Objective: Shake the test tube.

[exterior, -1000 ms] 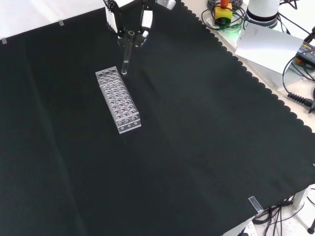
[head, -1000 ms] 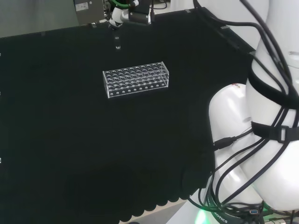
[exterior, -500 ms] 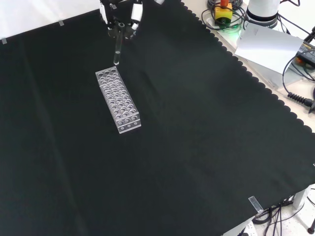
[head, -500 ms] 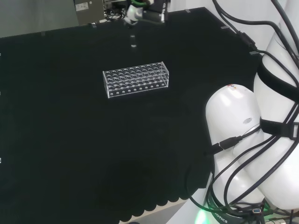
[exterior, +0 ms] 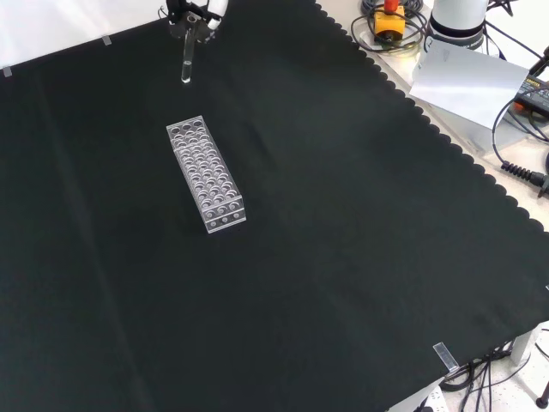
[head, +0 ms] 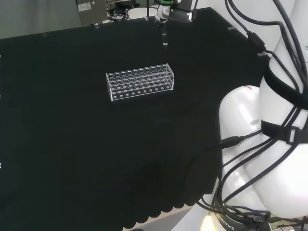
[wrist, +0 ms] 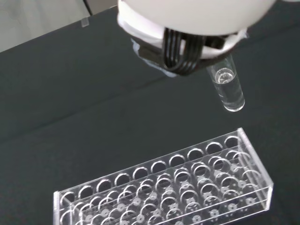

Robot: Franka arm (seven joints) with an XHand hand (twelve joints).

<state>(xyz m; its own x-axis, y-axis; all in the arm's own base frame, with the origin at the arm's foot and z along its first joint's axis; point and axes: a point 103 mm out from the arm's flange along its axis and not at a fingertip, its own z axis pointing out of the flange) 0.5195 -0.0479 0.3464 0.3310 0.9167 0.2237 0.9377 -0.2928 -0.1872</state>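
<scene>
The hand (exterior: 192, 10) pinches the test tube (exterior: 187, 67) by its upper end, upright in the air at about twelve o'clock of the rack (exterior: 206, 174) in the front view. Good shaking stays short, side-to-side — tube upright, clear of the rack.

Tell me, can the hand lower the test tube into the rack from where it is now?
Probably yes. The hand holds the test tube upright above the cloth beside the rack, whose holes look empty; nothing stands between them.
</scene>
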